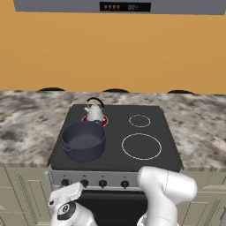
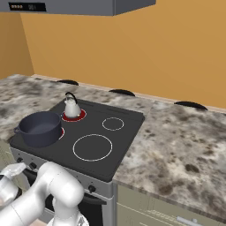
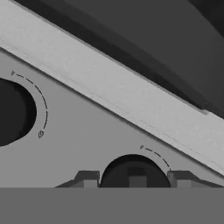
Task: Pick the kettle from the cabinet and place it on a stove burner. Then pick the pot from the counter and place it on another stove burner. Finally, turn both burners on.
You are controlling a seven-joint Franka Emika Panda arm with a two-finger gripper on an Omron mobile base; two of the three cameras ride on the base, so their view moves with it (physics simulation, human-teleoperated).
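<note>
The small silver kettle [image 1: 94, 112] [image 2: 71, 107] stands on the rear left burner [image 1: 103, 120], which glows red. In front of it the wide dark pot [image 1: 84, 140] [image 2: 39, 128] sits on the front left burner, where a red edge [image 2: 61, 132] shows beside it. My gripper [image 3: 134, 179] is low at the stove's front panel, its two fingertips [image 3: 89, 179] flanking a black knob [image 3: 135, 171] and closed on its sides. A second knob [image 3: 13, 111] lies to the left in the hand view. The cabinets below the counter are in view.
Two unlit white-ring burners [image 1: 141, 146] [image 1: 139, 120] take up the right half of the black cooktop [image 1: 167, 154]. Marble-look counter [image 1: 26, 128] [image 2: 176, 141] runs on both sides. Knobs line the panel. My arm's elbow [image 1: 167, 187] rises before the stove.
</note>
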